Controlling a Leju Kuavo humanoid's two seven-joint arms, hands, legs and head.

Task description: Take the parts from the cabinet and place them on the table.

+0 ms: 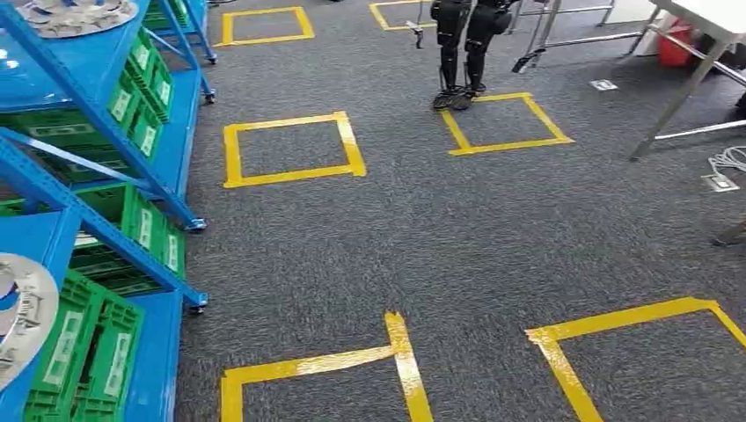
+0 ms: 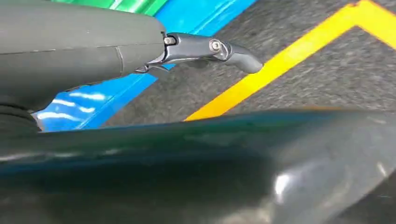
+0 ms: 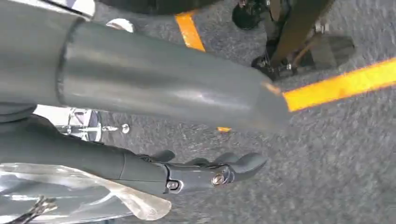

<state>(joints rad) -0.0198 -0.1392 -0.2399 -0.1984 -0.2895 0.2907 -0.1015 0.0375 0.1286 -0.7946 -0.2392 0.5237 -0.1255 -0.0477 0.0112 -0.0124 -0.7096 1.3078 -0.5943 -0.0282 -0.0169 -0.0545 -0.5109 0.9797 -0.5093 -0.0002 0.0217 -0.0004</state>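
Head view, two shelved parts (image 1: 19, 312), right hand (image 3: 196, 170) empty, left hand (image 2: 210, 49) empty

The head view looks forward and down from high up over grey carpet (image 1: 457, 237) marked with yellow tape squares (image 1: 290, 149), the blue cabinet (image 1: 53, 158) with green bins (image 1: 132, 220) along its left edge. The left wrist view sits close behind the left hand (image 2: 205, 49), looking down at the same carpet, tape and cabinet edge. The right wrist view, close behind the right hand (image 3: 201, 170), shares carpet and tape
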